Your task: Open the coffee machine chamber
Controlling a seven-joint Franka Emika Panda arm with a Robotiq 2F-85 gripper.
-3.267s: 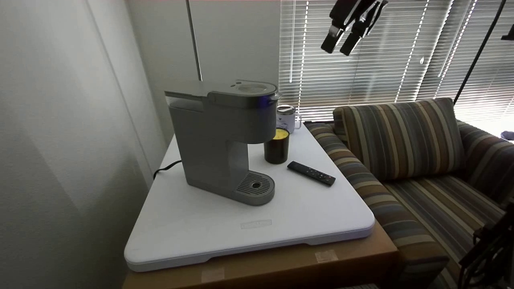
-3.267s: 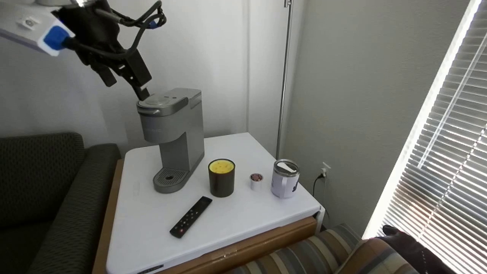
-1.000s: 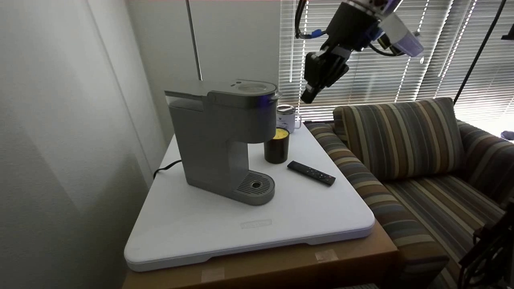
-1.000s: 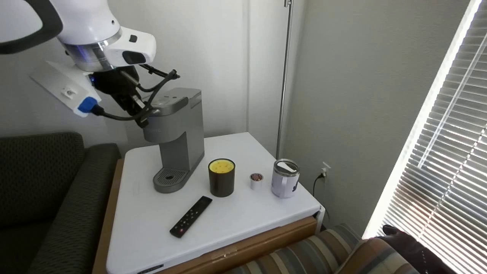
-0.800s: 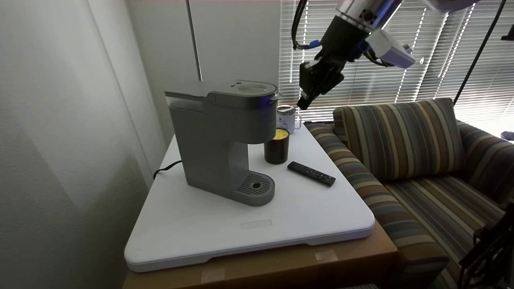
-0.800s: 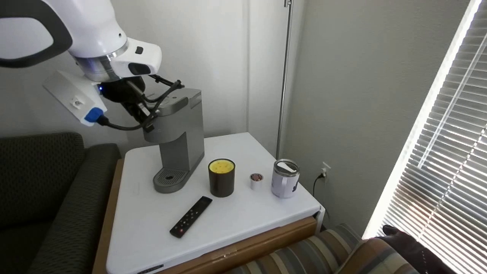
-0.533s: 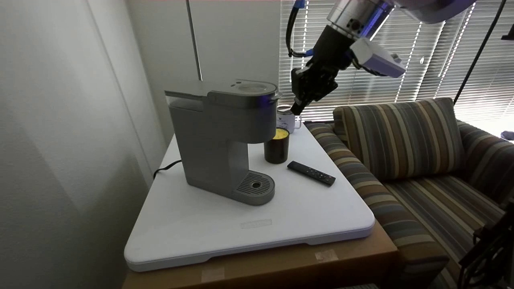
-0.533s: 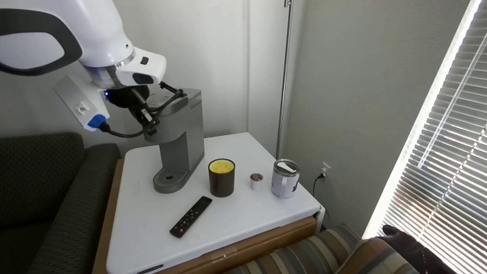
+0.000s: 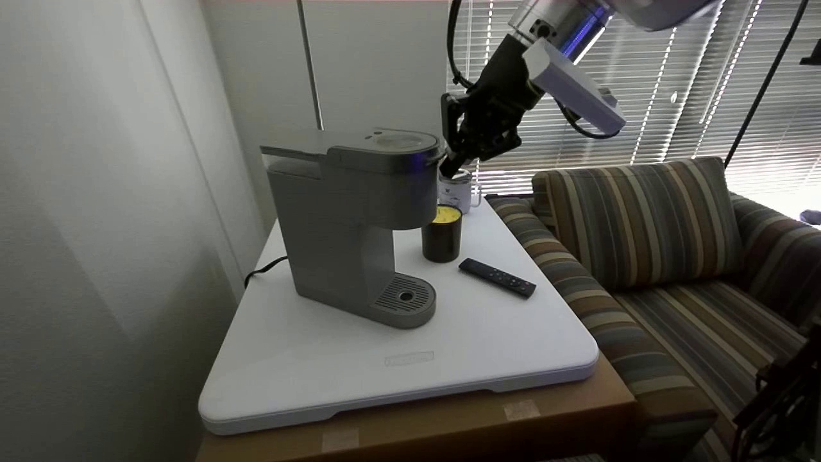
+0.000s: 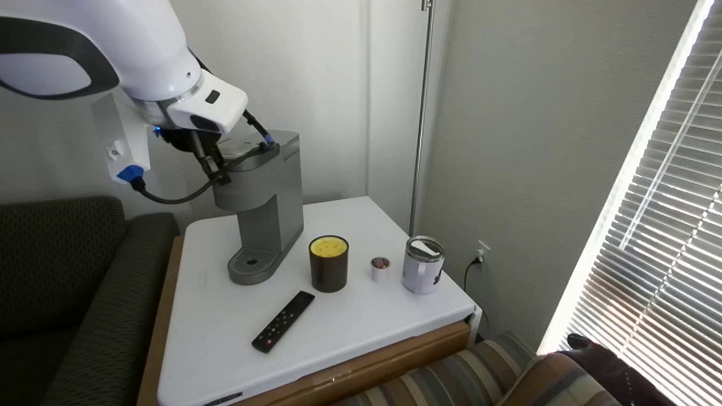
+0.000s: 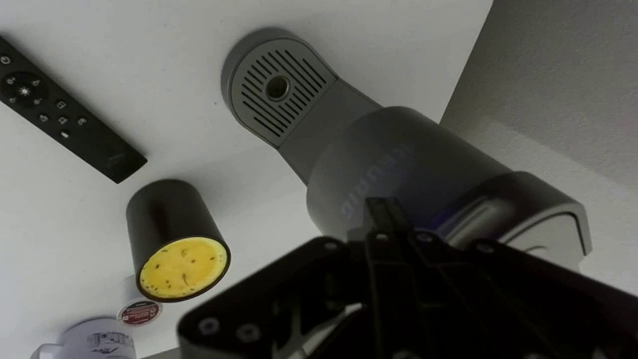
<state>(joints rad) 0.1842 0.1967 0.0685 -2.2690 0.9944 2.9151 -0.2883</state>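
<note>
Facing the fingers (image 11: 376,212), the coffee machine (image 11: 398,164) reads "KEURIG".

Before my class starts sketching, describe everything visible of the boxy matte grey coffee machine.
The boxy matte grey coffee machine, apparently plastic, stands upright on a smooth white tabletop. Its overhanging rounded head carries KEURIG lettering and a closed grey lid with a shiny front handle. Below, a slotted grey drip base juts forward. A black cord emerges from behind. The black end effector is at the head's front; contact is unclear.
</note>
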